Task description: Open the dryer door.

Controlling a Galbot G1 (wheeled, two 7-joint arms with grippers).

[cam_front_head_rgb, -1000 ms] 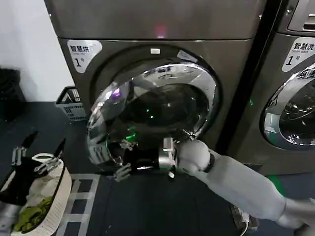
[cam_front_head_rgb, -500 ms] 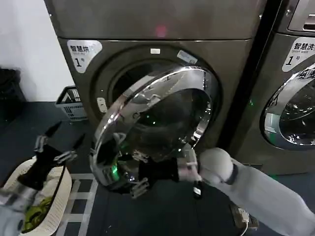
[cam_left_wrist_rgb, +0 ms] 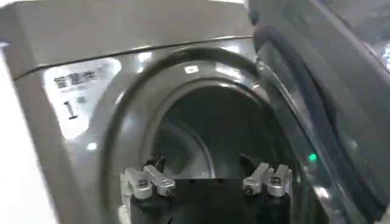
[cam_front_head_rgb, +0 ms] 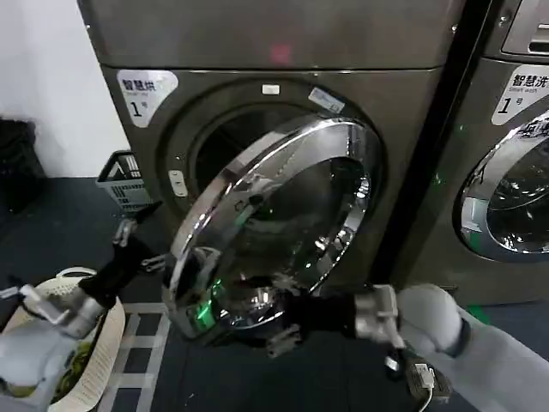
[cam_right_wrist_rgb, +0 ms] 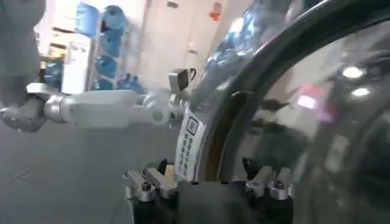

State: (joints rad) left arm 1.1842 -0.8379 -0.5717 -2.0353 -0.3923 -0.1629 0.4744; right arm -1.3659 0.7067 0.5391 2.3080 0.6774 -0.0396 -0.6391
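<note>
The dryer (cam_front_head_rgb: 274,94) has its round chrome-rimmed door (cam_front_head_rgb: 283,223) swung partly open, baring the dark drum opening (cam_front_head_rgb: 227,142). My right gripper (cam_front_head_rgb: 268,330) is at the door's lower rim, open, its fingers (cam_right_wrist_rgb: 145,182) standing either side of the door's edge (cam_right_wrist_rgb: 210,140). My left gripper (cam_front_head_rgb: 137,245) hovers just left of the door, open and holding nothing. In the left wrist view the left gripper (cam_left_wrist_rgb: 206,175) faces the drum opening (cam_left_wrist_rgb: 213,134), with the door's inner side (cam_left_wrist_rgb: 317,91) beside it.
A white laundry basket (cam_front_head_rgb: 96,343) with green clothes sits on the floor at the lower left. A grey basket (cam_front_head_rgb: 124,180) stands by the wall. A second machine (cam_front_head_rgb: 515,189) is at the right. The left arm (cam_right_wrist_rgb: 103,109) reaches across in the right wrist view.
The door has swung further open, its free edge coming out toward me. My right gripper moved right and back with the rim. My left arm rose from the basket toward the door's left edge.
</note>
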